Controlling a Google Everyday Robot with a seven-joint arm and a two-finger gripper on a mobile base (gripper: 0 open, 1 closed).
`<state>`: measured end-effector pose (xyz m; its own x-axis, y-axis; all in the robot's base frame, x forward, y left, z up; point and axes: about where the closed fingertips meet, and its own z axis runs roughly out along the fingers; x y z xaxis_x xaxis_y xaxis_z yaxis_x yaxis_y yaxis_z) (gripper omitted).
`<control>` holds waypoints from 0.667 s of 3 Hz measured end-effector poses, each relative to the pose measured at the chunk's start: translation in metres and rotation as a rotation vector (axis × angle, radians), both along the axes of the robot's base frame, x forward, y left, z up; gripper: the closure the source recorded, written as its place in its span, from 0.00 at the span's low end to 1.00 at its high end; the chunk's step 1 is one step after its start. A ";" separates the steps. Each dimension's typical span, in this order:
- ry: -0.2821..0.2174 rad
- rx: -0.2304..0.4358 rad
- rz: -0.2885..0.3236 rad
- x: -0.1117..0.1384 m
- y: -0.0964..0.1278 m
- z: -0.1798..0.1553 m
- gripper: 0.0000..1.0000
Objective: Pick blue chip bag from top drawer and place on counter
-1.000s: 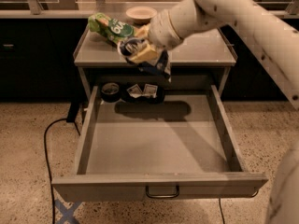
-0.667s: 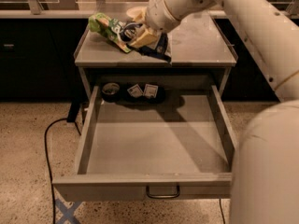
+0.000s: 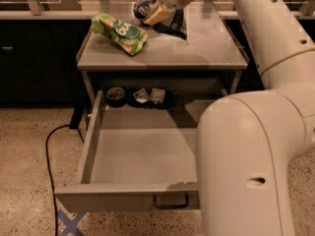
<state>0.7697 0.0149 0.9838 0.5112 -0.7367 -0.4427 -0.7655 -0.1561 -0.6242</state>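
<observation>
My gripper [image 3: 156,13] is at the top of the camera view, over the back middle of the counter [image 3: 206,50]. It is shut on the blue chip bag [image 3: 174,23], a dark wrinkled bag that hangs below and to the right of the fingers, low over or touching the counter's back part. The top drawer [image 3: 140,156] is pulled wide open below, with its small loop handle [image 3: 171,201] on the front panel. Its grey floor is bare at the front.
A green and white snack bag [image 3: 120,32] lies on the counter's left side. At the drawer's back sit a dark round object [image 3: 116,96] and small dark packets [image 3: 150,97]. My white arm [image 3: 251,156] fills the right foreground. A black cable [image 3: 49,151] runs on the floor at left.
My gripper has lifted the blue chip bag from in front of the counter's front edge up and back over the counter, towards its far side.
</observation>
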 end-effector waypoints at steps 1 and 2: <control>-0.055 0.018 -0.015 0.005 -0.006 0.027 1.00; -0.055 0.018 -0.015 0.005 -0.006 0.026 1.00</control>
<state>0.7751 0.0089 1.0103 0.5238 -0.7368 -0.4274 -0.7323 -0.1331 -0.6679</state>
